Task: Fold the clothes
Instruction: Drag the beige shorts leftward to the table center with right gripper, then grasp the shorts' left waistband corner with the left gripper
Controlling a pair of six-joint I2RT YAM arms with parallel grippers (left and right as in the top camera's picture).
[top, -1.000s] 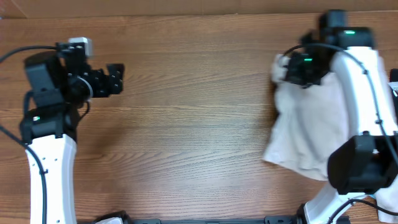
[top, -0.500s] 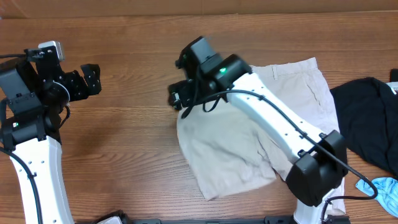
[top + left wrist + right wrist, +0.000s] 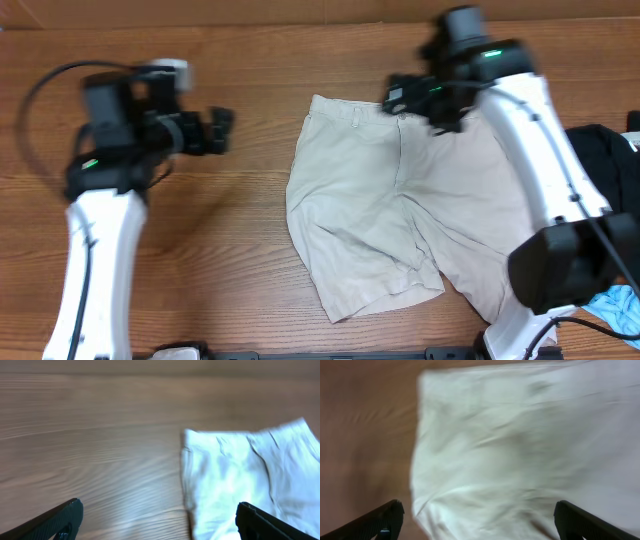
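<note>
We had the shorts (image 3: 400, 210) spread flat on the tabletop (image 3: 200, 250), unfolded; both grippers' jaws stood wide, empty.

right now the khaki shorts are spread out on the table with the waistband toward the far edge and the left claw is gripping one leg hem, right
Not quite. The left claw grips nothing: in the overhead view it hangs open over bare table, apart from the khaki shorts, and the left wrist view shows nothing between its fingers. The rest holds: the shorts lie spread out, waistband toward the far edge.
</note>
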